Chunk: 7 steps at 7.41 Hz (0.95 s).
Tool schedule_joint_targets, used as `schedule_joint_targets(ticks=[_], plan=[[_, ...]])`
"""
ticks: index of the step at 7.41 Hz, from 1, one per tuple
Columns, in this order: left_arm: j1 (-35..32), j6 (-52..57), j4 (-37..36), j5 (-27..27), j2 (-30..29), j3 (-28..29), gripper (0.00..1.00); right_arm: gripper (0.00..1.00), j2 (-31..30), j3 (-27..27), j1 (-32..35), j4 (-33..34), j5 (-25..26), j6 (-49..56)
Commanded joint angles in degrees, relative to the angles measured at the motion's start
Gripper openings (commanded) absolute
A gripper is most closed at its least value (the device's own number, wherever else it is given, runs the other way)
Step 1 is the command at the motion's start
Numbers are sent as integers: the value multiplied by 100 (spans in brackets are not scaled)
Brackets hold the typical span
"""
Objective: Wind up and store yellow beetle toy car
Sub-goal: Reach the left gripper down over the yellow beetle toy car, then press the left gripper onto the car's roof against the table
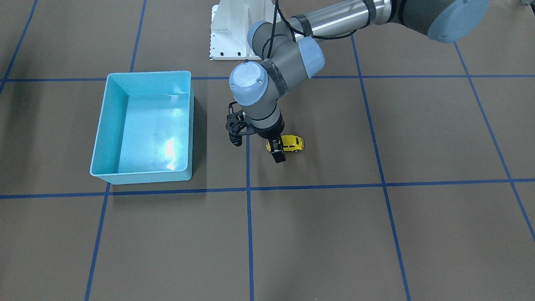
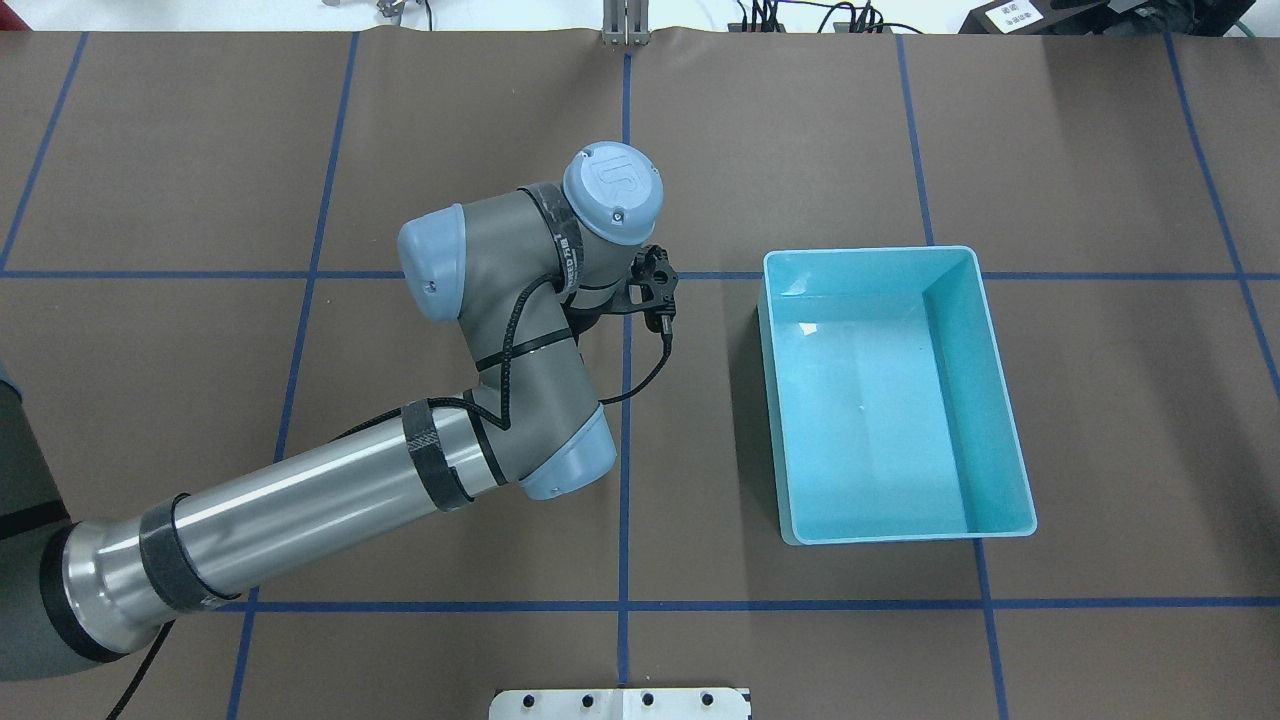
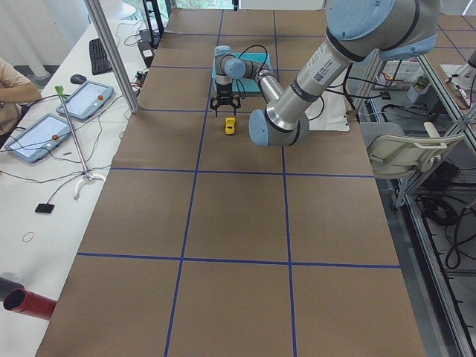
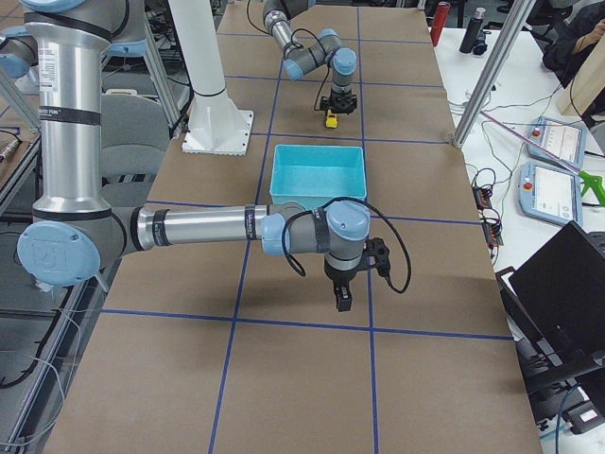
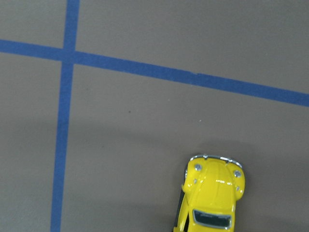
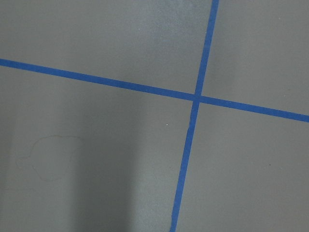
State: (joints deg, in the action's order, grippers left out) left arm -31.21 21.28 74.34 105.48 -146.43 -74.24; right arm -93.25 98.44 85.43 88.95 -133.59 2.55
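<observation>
Exterior front-facing: left jaws partly hide yellow beetle toy car (image 1: pixel 293 143); bin (image 1: pixel 146 176) aside.

So the left arm (image 2: pixel 300 510) is sticking in from the lower left, hanging bent over the middle of the brown tabletop (image 2: pixel 850 130). A light blue bin (image 2: pixel 985 400) is sitting off to its right, open side facing up, with blue tape lines (image 2: pixel 800 605) crossing the tabletop.
</observation>
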Motion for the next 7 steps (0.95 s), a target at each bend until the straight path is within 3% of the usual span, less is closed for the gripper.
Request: schedule_joint_targets(ticks=[1,4,7], plan=[[246,25,-288,-18,-113,93,100,100,0,0,0,0,9,0],[317,34,-333,-596,-131,102,100,100,0,0,0,0,17,0],[326,-1,-254,-651,-149,287,100,100,-9,0,0,0,17,0]])
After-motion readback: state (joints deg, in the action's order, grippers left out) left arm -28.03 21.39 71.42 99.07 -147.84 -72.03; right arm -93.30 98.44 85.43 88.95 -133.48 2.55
